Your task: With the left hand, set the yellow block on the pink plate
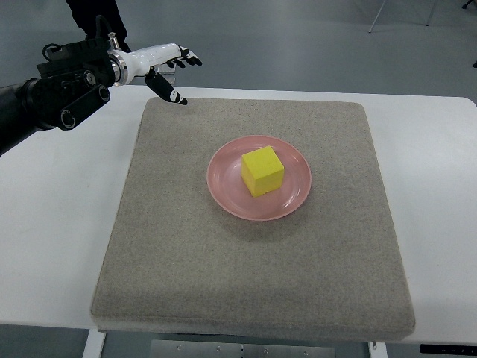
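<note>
A yellow block (261, 171) sits on the pink plate (223, 186), near the plate's middle, on the grey mat. My left hand (174, 72) hovers at the mat's far left corner, well away from the plate. Its fingers are spread and hold nothing. The left arm comes in from the upper left edge. No right arm shows.
The grey mat (186, 261) covers most of the white table (52, 224). Dark trouser legs of a person (97, 19) stand behind the table at the top left. Metal legs of some furniture (380, 15) show on the floor at the top right.
</note>
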`<state>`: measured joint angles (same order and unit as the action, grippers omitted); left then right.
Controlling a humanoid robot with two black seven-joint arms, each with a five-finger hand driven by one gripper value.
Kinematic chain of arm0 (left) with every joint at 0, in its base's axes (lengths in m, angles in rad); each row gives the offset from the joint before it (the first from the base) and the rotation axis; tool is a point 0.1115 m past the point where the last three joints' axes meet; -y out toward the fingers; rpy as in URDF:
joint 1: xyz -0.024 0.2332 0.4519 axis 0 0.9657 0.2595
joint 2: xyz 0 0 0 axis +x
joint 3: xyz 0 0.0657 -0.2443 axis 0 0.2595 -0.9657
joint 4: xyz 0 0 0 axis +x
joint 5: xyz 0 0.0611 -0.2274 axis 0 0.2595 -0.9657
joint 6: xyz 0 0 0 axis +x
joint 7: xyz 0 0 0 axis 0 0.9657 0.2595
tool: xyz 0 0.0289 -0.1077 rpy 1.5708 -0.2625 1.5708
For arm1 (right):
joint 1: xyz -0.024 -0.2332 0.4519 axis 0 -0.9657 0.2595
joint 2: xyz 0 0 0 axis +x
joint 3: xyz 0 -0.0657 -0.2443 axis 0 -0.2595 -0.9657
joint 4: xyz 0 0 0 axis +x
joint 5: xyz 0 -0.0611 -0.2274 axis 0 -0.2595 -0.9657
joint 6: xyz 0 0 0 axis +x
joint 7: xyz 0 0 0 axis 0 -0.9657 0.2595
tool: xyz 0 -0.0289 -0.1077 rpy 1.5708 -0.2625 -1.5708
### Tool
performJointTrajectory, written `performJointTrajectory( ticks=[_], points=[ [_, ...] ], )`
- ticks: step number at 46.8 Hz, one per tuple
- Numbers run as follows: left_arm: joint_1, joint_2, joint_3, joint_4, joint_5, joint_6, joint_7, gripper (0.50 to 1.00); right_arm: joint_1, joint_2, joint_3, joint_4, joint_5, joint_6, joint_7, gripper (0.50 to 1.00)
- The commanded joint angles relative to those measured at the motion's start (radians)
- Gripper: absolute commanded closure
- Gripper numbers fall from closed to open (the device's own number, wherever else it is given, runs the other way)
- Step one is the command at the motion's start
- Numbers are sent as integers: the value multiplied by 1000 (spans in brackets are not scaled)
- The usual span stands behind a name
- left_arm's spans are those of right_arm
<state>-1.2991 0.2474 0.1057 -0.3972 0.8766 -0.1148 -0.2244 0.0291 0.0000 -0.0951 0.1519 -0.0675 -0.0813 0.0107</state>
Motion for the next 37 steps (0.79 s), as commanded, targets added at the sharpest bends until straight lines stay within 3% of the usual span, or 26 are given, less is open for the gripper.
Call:
performJointTrajectory(
  ticks=[1, 13, 19, 29, 37],
  points=[
    [6, -10, 0, 32, -94, 9, 30, 666, 0, 0, 0, 0, 0, 0, 0, 576],
    [70, -25, -1, 66, -399, 173, 39, 666, 0, 0, 0, 0, 0, 0, 0, 576],
    [113, -54, -17, 115, -498, 214, 39, 666, 0, 0, 0, 0, 0, 0, 0, 576],
    [141, -56, -133, 124, -673, 192, 25, 664, 0, 0, 0, 0, 0, 0, 0, 576],
    [172, -54, -290, 124, -689, 67, -7, 664, 0, 0, 0, 0, 0, 0, 0, 576]
  ],
)
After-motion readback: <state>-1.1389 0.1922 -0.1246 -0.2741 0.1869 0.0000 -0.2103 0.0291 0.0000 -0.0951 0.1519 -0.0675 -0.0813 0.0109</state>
